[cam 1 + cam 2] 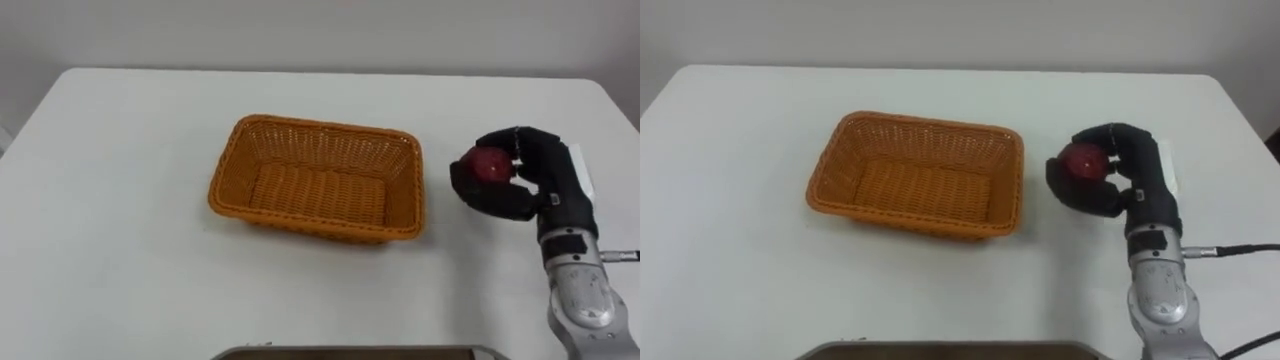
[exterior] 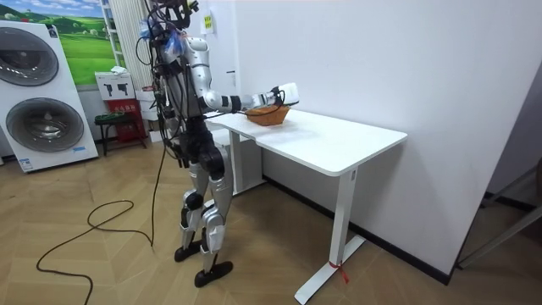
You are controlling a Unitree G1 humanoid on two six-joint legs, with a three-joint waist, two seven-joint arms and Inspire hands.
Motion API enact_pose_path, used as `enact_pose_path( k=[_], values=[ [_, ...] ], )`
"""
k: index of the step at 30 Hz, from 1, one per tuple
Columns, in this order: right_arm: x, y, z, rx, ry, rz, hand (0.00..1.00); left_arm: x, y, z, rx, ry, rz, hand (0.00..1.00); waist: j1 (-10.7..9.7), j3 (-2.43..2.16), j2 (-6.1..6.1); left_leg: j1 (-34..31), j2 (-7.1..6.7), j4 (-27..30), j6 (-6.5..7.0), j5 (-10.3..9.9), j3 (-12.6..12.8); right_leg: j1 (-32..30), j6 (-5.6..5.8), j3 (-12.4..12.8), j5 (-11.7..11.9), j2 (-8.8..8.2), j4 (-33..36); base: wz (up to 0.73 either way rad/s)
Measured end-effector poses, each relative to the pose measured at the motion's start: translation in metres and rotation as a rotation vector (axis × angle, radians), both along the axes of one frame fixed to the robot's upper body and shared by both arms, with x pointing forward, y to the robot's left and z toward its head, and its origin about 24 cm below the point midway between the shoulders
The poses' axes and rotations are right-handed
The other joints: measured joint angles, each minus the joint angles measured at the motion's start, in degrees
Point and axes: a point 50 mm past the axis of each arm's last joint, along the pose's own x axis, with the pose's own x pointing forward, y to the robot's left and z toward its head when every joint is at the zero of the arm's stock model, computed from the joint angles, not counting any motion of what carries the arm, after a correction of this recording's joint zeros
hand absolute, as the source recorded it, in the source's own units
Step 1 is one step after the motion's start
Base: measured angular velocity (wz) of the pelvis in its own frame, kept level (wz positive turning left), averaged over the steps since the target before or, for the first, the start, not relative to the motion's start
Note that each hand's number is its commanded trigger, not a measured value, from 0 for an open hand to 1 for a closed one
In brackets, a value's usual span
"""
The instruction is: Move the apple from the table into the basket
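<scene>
Red apple (image 1: 489,165) — smooth, round.

The apple (image 1: 490,164) is mostly hidden inside the curled fingers of the right robot hand (image 1: 535,172). Just a red patch shows, and it is held clear of the worktop (image 1: 120,220). The worktop's near edge is cut off by the bottom of the eye views, where a flat grey strip (image 1: 350,353) is too cropped to identify. In the room view the basket (image 2: 269,117) is too small to see into, and a washing machine (image 2: 42,123) is cut by the left edge.
</scene>
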Motion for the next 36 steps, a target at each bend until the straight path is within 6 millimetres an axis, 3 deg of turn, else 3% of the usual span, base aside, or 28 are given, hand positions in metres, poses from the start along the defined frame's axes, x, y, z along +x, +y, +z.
enact_pose_path(
  k=[7,11,14,15,16,17,27,36],
  values=[
    [0.002,0.023,0.011,0.015,-0.030,0.150,1.00,0.004,-0.005,-0.002,-0.017,-0.003,-0.042,0.00,1.36,0.25,0.39,0.03,-0.04,0.05,0.00,0.00,0.12,-0.03,0.03,0.28,0.02,-0.02,-0.02,-0.02],
    [0.001,0.039,0.008,-0.007,0.000,0.254,1.00,0.005,-0.007,-0.003,-0.022,0.010,-0.052,0.00,2.04,-0.04,0.97,-0.04,-0.05,0.10,0.00,0.00,0.11,0.01,0.03,0.07,0.02,-0.05,0.04,0.01],
    [0.001,0.050,0.006,-0.005,0.019,0.312,1.00,0.006,-0.009,-0.003,-0.025,0.020,-0.071,0.00,2.76,-0.02,1.45,-0.23,-0.07,0.12,0.07,0.04,-0.32,0.03,0.03,-0.28,0.02,-0.10,0.06,0.05],
    [0.000,0.052,0.006,-0.003,0.024,0.325,0.62,0.006,-0.009,-0.003,-0.025,0.023,-0.075,0.00,2.76,-0.01,1.45,-0.32,-0.07,0.15,0.09,0.05,-0.44,0.02,0.03,-0.52,0.02,-0.13,0.06,0.14],
    [0.000,0.057,0.005,0.001,0.031,0.354,0.51,0.007,-0.010,-0.004,-0.026,0.026,-0.085,0.00,2.86,-0.02,1.44,-0.43,-0.06,0.22,0.11,0.07,-0.58,0.03,0.03,-0.87,0.02,-0.15,0.03,0.11],
    [-0.001,0.063,0.003,0.002,0.042,0.387,0.00,0.010,-0.011,-0.004,-0.028,0.026,-0.100,0.00,2.98,-0.03,1.38,-0.47,-0.04,0.34,0.11,0.08,-0.65,0.08,0.03,-1.08,0.02,-0.16,-0.03,0.09],
    [-0.005,0.090,-0.005,0.006,0.104,0.541,0.00,0.016,-0.016,-0.006,-0.038,0.037,-0.133,0.00,4.81,0.11,0.58,-0.94,-0.08,0.44,0.10,0.10,-1.52,0.06,0.01,-1.67,0.03,-0.25,-0.10,0.02],
    [-0.003,0.092,-0.005,-0.006,0.120,0.567,0.00,0.021,-0.017,-0.006,-0.057,0.031,-0.138,0.00,5.94,0.21,0.03,-1.15,-0.13,0.46,0.09,0.11,-1.92,-0.02,0.01,-1.89,0.03,-0.27,-0.19,0.01]
  ],
)
